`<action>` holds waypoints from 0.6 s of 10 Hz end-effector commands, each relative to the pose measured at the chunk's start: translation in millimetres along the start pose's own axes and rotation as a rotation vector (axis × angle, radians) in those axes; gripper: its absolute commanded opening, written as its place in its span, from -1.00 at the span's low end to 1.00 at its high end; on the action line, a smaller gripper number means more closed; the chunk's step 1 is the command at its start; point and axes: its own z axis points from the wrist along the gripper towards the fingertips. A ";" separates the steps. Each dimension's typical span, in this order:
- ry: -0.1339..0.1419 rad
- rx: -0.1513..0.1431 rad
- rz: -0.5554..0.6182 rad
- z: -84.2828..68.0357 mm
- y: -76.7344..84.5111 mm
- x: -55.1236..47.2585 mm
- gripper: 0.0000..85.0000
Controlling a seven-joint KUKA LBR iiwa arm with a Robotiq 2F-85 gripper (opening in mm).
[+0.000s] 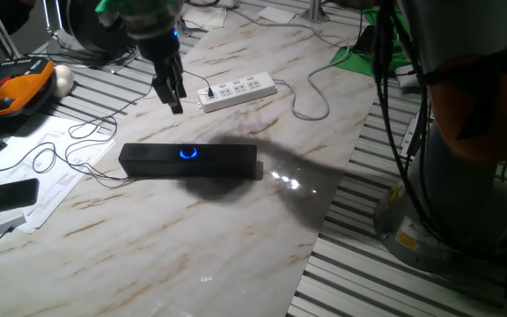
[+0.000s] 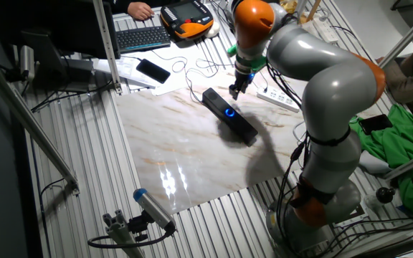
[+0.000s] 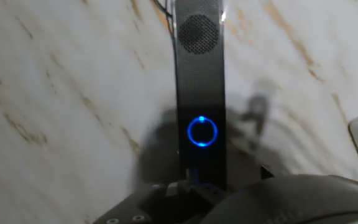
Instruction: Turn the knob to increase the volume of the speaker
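Hand view: the pincer is seen hanging in the air, nothing held; its fingers are apart. Directly below and slightly ahead of it lies the speaker, flat on the marble table, with the knob glowing blue at mid-length. For the step in hand, the pincer should be centred over the ring, lowered squarely, and closed lightly before any rotation is made. Behind the pincer a white power strip is found. No brand or writing can be read.

You won't find readable text here: papers and yellow base sticker are too blurred.
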 end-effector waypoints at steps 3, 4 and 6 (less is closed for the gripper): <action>-0.040 -0.040 -0.010 35.7 -2.6 -6.8 0.20; -0.055 -0.035 -0.010 47.8 0.4 -5.9 0.20; -0.056 -0.041 -0.011 58.3 3.3 -5.8 0.20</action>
